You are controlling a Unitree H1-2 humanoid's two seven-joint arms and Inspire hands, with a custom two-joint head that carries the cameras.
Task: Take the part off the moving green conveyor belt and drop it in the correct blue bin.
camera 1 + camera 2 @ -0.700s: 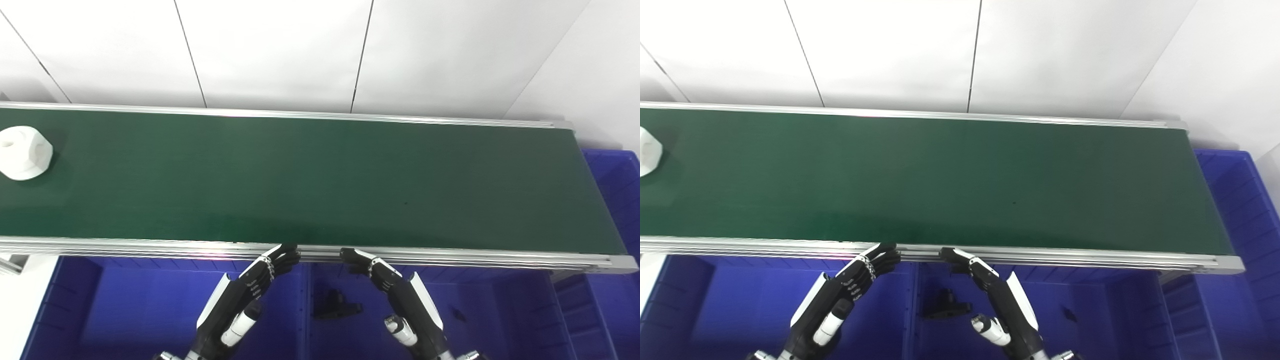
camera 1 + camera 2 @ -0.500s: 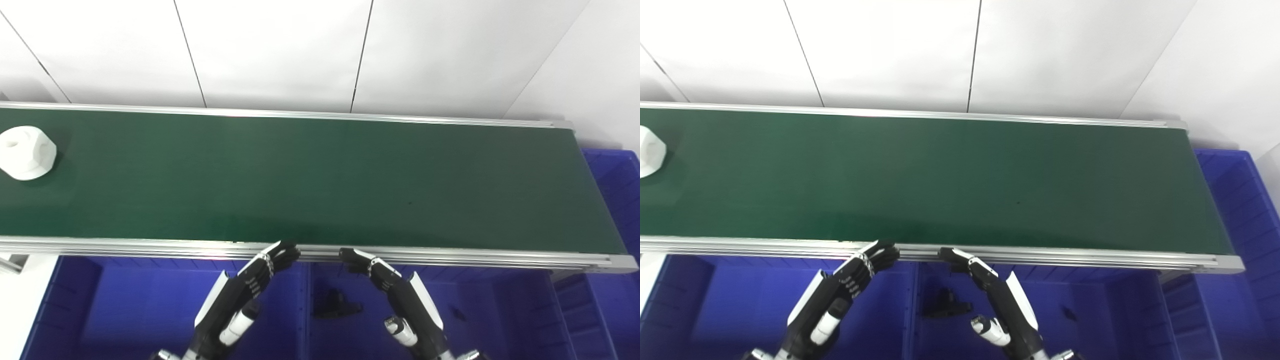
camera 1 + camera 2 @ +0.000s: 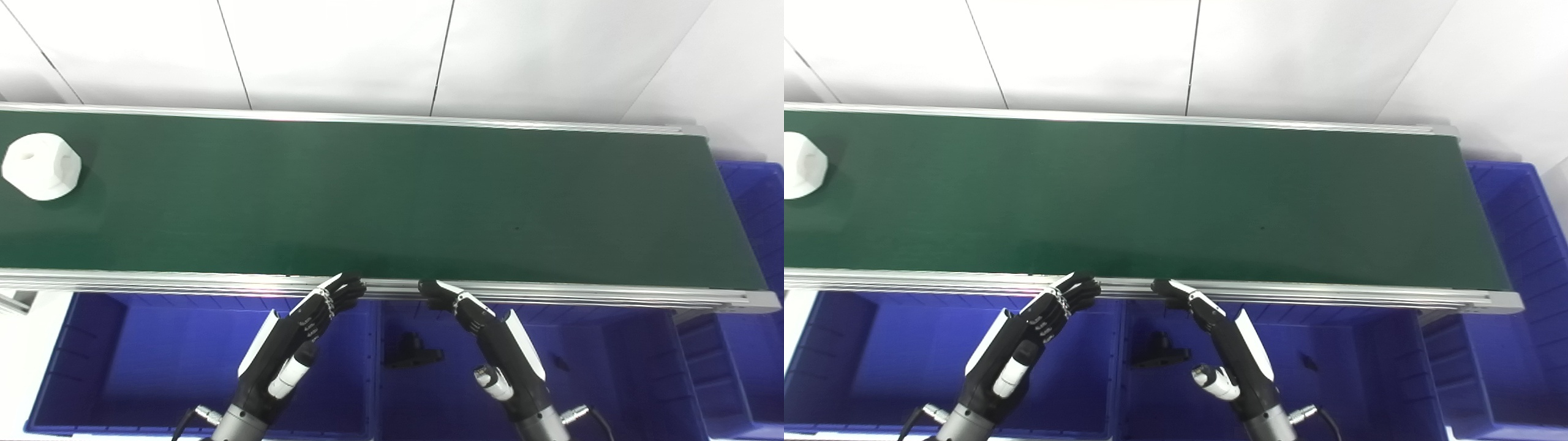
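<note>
Hands wait low in the frame, my left hand [image 3: 309, 318] and right hand [image 3: 484, 321] both loose and holding nothing, because the white part [image 3: 41, 166] sits far off at the upper left on the green belt [image 3: 392, 196].

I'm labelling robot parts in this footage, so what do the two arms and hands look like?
Both match. Each robot hand, left and right, has black segmented fingers, with a small metal chain-like link showing on the left knuckles. A white shell panel covers the back of each hand, and each thumb is white with a black tip. The wrists are grey metal cylinders with silver connectors and thin black cables.
</note>
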